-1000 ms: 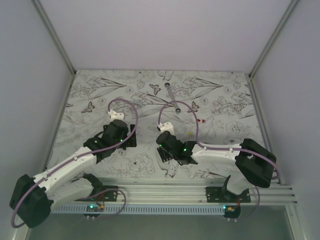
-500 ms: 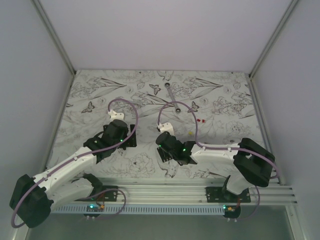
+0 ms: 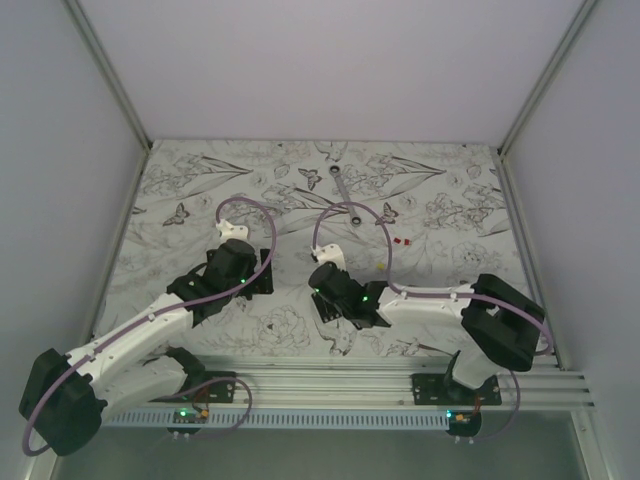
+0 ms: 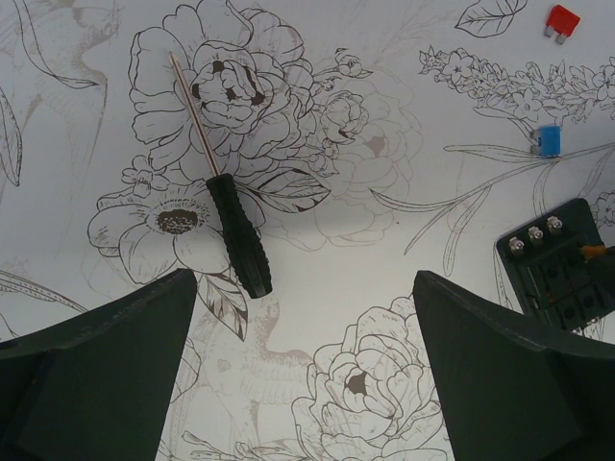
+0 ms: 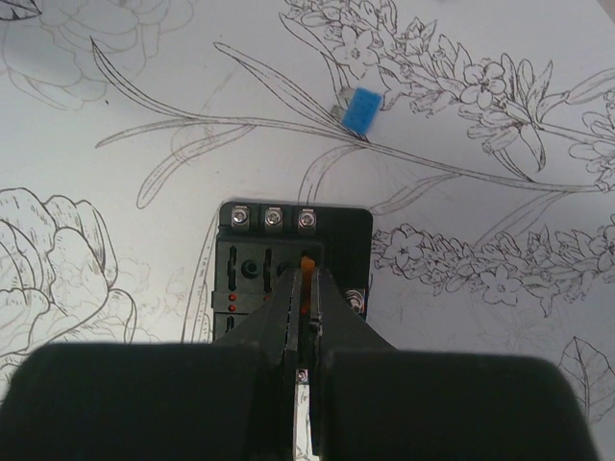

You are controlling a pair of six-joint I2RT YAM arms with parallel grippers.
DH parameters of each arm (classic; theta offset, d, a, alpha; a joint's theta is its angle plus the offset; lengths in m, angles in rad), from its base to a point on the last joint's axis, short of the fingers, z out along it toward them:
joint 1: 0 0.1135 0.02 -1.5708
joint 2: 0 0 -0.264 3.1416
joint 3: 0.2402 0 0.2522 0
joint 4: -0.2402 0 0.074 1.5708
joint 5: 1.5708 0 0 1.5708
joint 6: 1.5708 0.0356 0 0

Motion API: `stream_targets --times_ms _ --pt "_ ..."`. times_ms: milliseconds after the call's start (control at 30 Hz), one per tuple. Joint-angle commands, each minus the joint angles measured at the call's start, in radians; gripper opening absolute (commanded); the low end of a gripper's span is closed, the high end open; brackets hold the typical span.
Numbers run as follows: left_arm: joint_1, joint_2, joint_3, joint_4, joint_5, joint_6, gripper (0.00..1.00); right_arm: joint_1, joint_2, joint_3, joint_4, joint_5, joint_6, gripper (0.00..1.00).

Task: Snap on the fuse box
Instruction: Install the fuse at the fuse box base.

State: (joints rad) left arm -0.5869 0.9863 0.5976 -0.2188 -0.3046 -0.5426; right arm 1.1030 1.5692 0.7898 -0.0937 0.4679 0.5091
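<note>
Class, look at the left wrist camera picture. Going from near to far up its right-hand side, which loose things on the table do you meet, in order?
fuse box → blue fuse → red fuse

**Work cell surroundings, as seen from my remote station**

I record one table (image 3: 450,190) with a white cover printed in grey flowers and butterflies. The back wall (image 3: 330,60) at 12 o'clock is plain pale lilac. Side wall (image 3: 50,180) at 9, side wall (image 3: 600,200) at 3. Aluminium post (image 3: 110,72) at 11, post (image 3: 545,75) at 1. Slotted rail (image 3: 330,380) at 6. The light is even and soft.
</note>
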Motion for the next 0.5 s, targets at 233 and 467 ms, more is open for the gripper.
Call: stream_targets --times_ms 233,467 --pt "0.007 -0.011 0.005 -0.029 0.006 -0.009 1.0 0.018 0.121 0.076 -0.059 -0.015 -0.024 0.0" --pt "0.009 -0.012 -0.001 -0.028 0.002 -0.03 1.0 0.027 0.126 0.091 -0.062 0.056 -0.004 0.0"
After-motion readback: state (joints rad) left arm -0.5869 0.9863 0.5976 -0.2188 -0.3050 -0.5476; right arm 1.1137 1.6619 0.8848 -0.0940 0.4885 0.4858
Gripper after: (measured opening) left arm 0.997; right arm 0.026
